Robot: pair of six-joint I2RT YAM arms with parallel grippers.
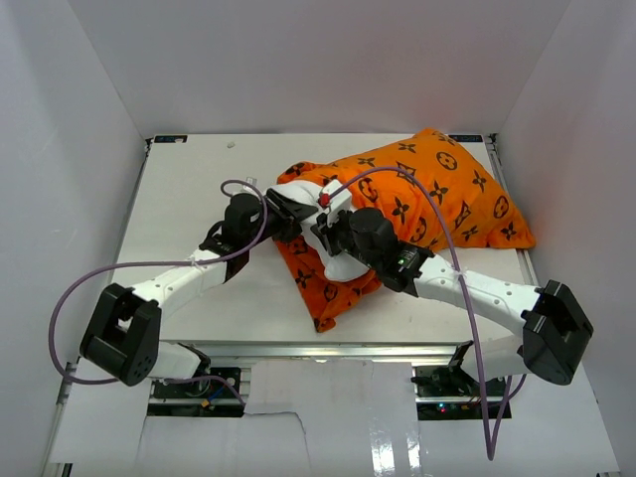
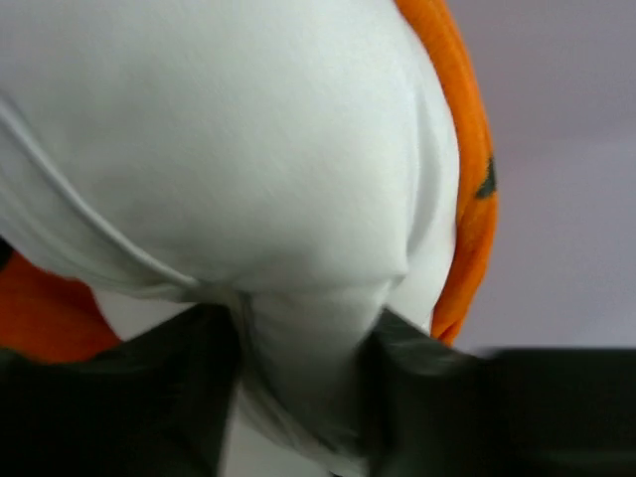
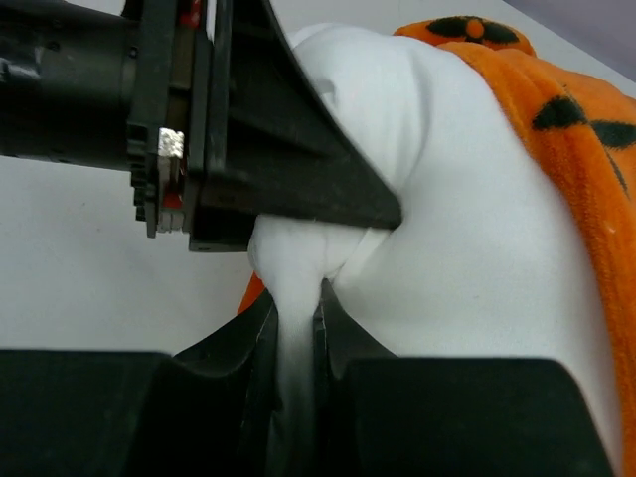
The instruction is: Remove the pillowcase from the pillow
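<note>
The orange pillowcase (image 1: 437, 189) with black motifs lies at the back right of the table, its open end turned toward both grippers. The white pillow (image 1: 343, 266) bulges out of that opening. My right gripper (image 3: 296, 338) is shut on a thin pinch of the pillow (image 3: 467, 248), with the pillowcase (image 3: 586, 169) pulled back along the right. My left gripper (image 2: 308, 368) is closed wide on a thick fold of the pillow (image 2: 248, 149), which fills the gap between its jaws. The pillowcase's edge (image 2: 472, 199) curves behind. The two grippers sit almost touching, left gripper (image 1: 298, 214) beside right gripper (image 1: 328, 234).
The white table (image 1: 189, 199) is boxed in by pale walls on the left, back and right. A loose orange flap of the pillowcase (image 1: 328, 298) hangs toward the near edge. A purple cable (image 1: 437, 214) arcs over the pillowcase.
</note>
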